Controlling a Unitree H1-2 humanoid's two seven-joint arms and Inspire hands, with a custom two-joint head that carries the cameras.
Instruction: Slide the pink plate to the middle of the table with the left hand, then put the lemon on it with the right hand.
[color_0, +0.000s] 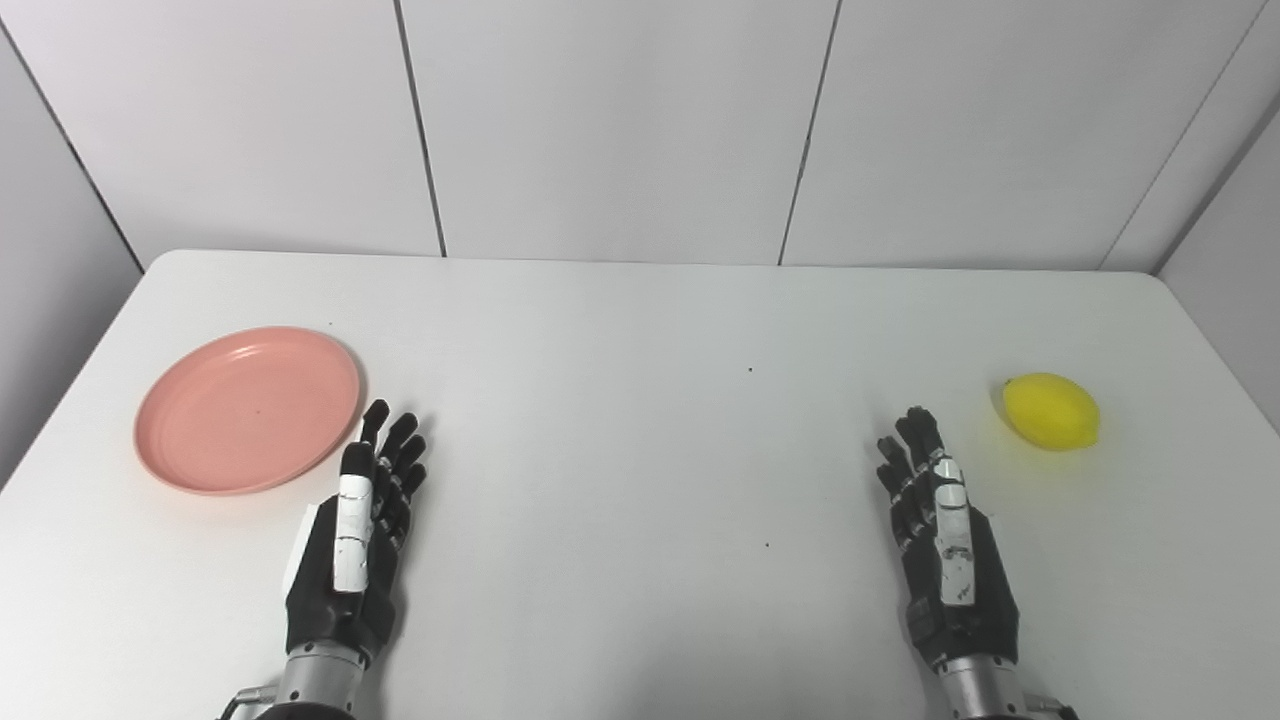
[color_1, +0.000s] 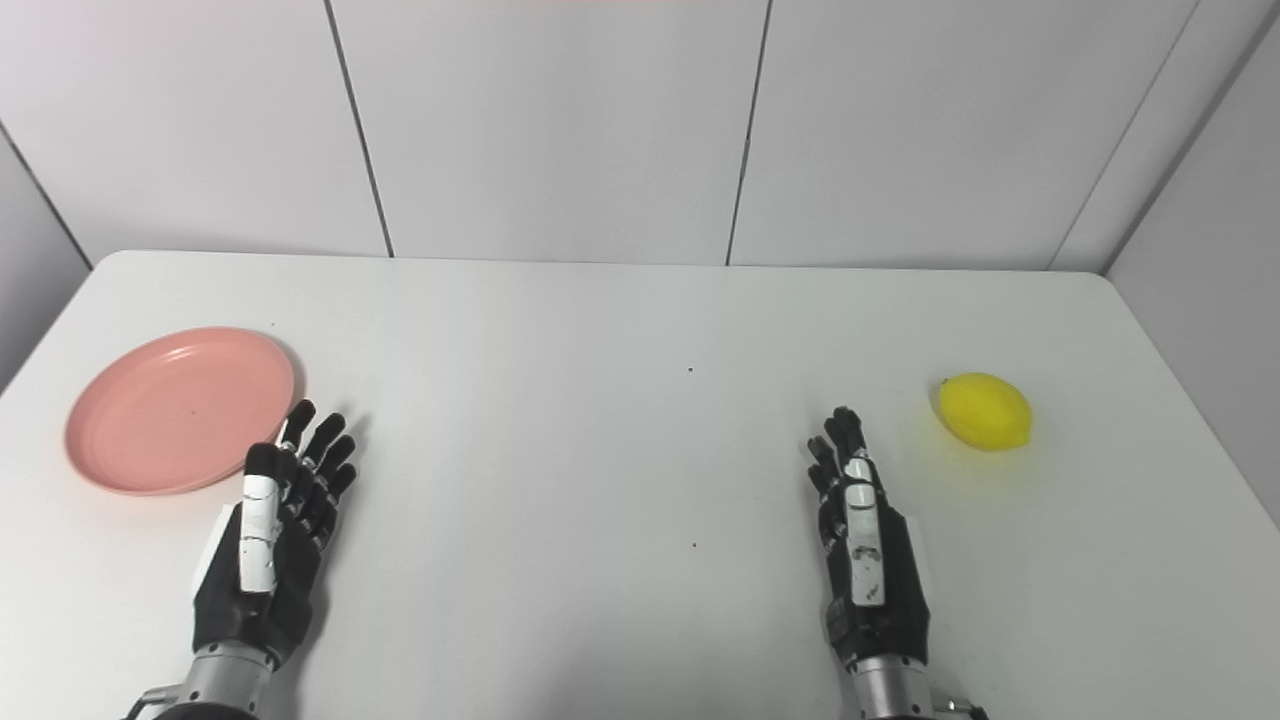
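The pink plate (color_0: 248, 408) lies flat and bare at the left side of the white table (color_0: 640, 330). My left hand (color_0: 355, 540) is just right of the plate's near rim, open with fingers stretched forward, close to the rim but holding nothing. A yellow lemon (color_0: 1051, 411) rests on the table at the right. My right hand (color_0: 945, 540) stands open to the left of and nearer than the lemon, apart from it, fingers extended.
White wall panels (color_0: 620, 130) rise behind the table's far edge. The table's left and right edges run close to the plate and the lemon. A few tiny dark specks (color_0: 750, 370) mark the tabletop between the hands.
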